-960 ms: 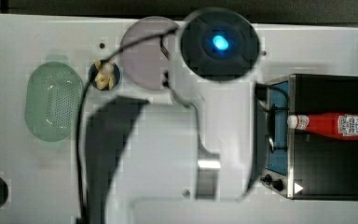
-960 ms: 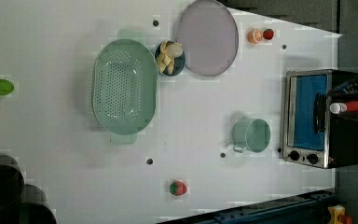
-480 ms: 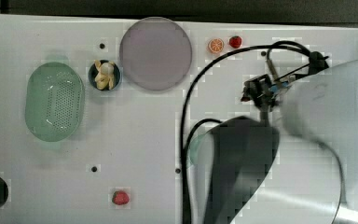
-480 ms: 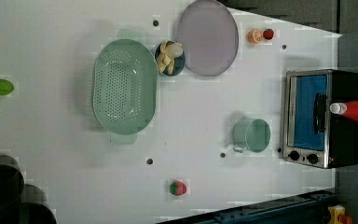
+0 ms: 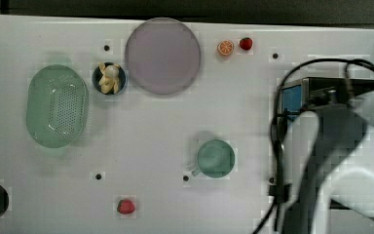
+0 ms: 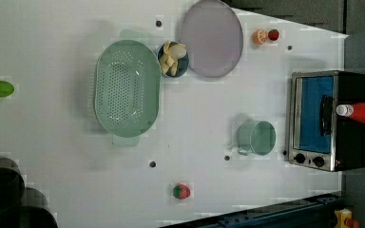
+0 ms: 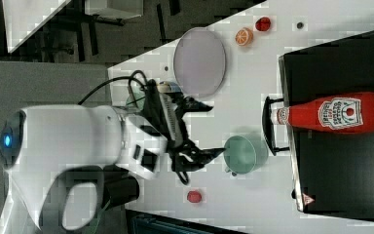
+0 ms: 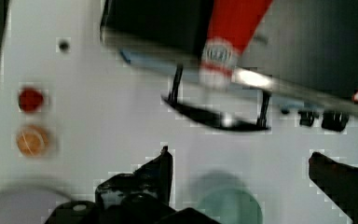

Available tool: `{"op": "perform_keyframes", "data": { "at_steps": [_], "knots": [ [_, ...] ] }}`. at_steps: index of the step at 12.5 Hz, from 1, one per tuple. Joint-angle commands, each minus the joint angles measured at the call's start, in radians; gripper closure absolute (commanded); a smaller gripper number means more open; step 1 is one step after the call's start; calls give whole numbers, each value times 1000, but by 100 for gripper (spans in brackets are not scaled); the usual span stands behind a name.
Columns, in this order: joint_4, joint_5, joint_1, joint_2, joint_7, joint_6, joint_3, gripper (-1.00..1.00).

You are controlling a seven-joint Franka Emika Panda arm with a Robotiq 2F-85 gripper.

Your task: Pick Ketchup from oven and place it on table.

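The ketchup (image 7: pixel 336 113), a red bottle with a white cap, lies on its side on the black top of the oven (image 7: pixel 341 165), cap over the front edge above the door handle. In the left view the ketchup (image 6: pixel 363 112) sits on the oven (image 6: pixel 321 121) the same way. My gripper (image 7: pixel 207 129) is open and holds nothing, over the table (image 7: pixel 253 68) some way in front of the oven door, beside the green cup (image 7: pixel 241 154). The wrist view faces the ketchup (image 8: pixel 230 28) and the oven handle (image 8: pixel 216 116), one finger (image 8: pixel 161 170) on each side. In the top view my arm (image 5: pixel 341 161) covers the oven (image 5: pixel 292 97).
On the table (image 5: pixel 175 122) stand a green cup (image 5: pixel 215 158), a purple plate (image 5: pixel 162 55), a small bowl (image 5: pixel 109 78), a green colander (image 5: pixel 57 105), an orange slice (image 5: pixel 225 47) and two strawberries (image 5: pixel 246 43) (image 5: pixel 125 206). A lime (image 6: pixel 0 88) lies far off.
In the top view my arm has swung from the middle toward the top view's right and now covers the oven. The ketchup has not moved.
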Motion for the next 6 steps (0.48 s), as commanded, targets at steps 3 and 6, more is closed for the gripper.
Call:
{"op": "perform_keyframes", "data": {
  "at_steps": [3,6],
  "knots": [
    [4,-14,-26,104,-35,233,-141,-100],
    [4,-9,-36,166,-36,293,-191,-100]
  ]
}}
